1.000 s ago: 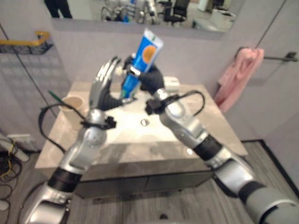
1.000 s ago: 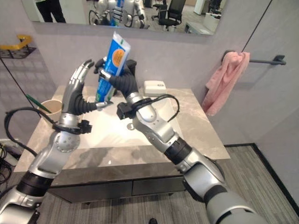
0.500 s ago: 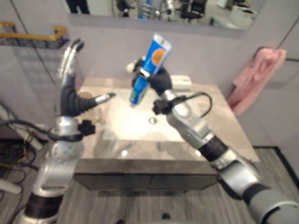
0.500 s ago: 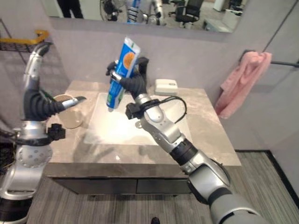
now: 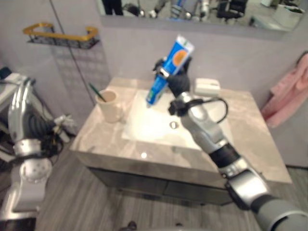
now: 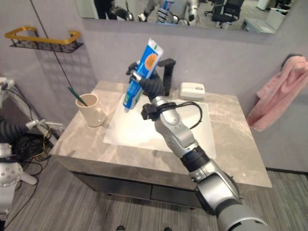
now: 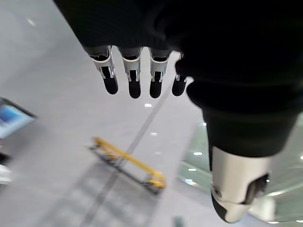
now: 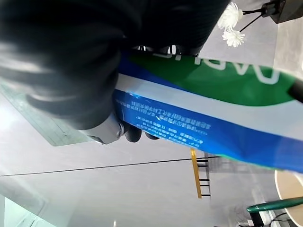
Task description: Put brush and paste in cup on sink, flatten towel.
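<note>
The right hand point(image 6: 153, 86), curled round the blue toothpaste tube point(image 6: 142, 73), is well clear of the beige cup point(image 6: 90, 110) holding the green toothbrush point(image 6: 76, 96); the left hand point(image 7: 137, 71) hangs with fingers straight, empty.

The only print stood on the toothpaste tube point(image 8: 203, 118), held up over the sink point(image 6: 130, 137). In the right wrist view, large white letters ran along the tube's green band, turned upside down and partly cut off by the right hand point(image 8: 61, 61), so no whole word could be made out. On the tube's blue part, several lines of fine white print were too small to read. In the head views an orange round mark showed near the tube's flat end, with lettering too small to tell.
</note>
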